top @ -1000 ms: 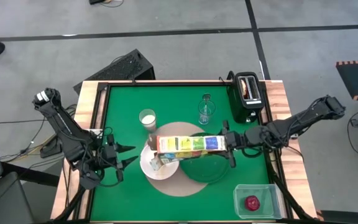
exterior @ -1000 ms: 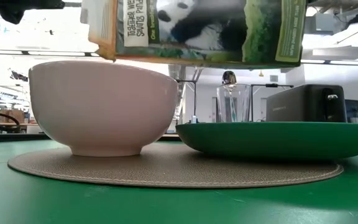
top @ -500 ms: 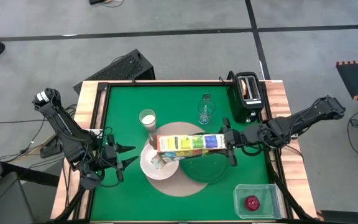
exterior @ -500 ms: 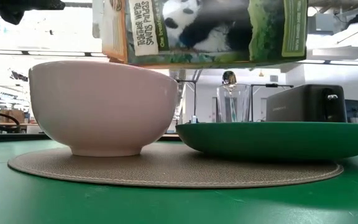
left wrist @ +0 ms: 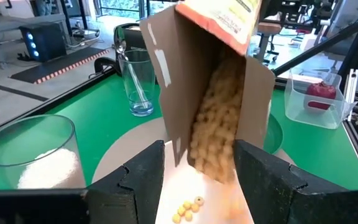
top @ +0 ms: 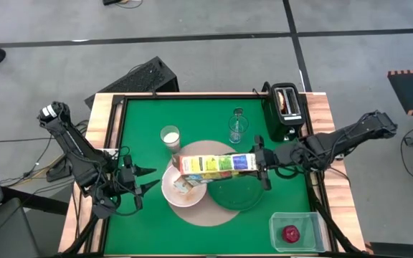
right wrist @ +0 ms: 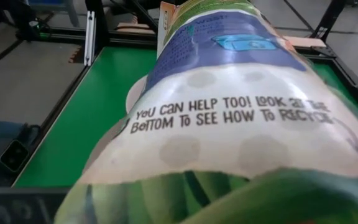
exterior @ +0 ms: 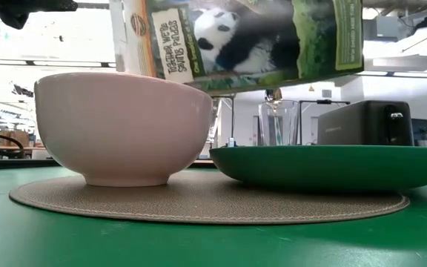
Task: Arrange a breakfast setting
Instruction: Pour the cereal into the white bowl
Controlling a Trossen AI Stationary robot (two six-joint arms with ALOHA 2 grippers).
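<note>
My right gripper (top: 259, 164) is shut on a colourful cereal box (top: 217, 165), which lies tipped over the white bowl (top: 178, 188). Cereal (left wrist: 215, 140) fills the box's open mouth, and a few pieces (left wrist: 188, 210) lie in the bowl. The bowl and the dark-green plate (top: 239, 195) rest on the round tan mat (top: 201, 213). My left gripper (top: 151, 179) stands open just left of the bowl. The silver spoon (top: 237, 113) stands in the clear glass (top: 237, 129). Another clear glass, with white contents (top: 169, 136), is behind the bowl. My right gripper holds the cereal box by its closed end (top: 252, 163), the end toward the table's right, pinched between the two fingers. The fingers come from the right, slanting a little downward. The box is lifted clear, lying across the table with its open end (left wrist: 191, 112) lowest, above the bowl.
The black toaster (top: 287, 111) with bread (top: 287, 100) in its slot stands at the far right. A clear plastic tub (top: 297, 231) at the near right corner holds the red apple (top: 290, 233). Green table shows on the near left.
My right gripper has tipped a little, and the cereal box has tipped with it; the box's closed end is now higher compared with its open end, which stays over the bowl.
</note>
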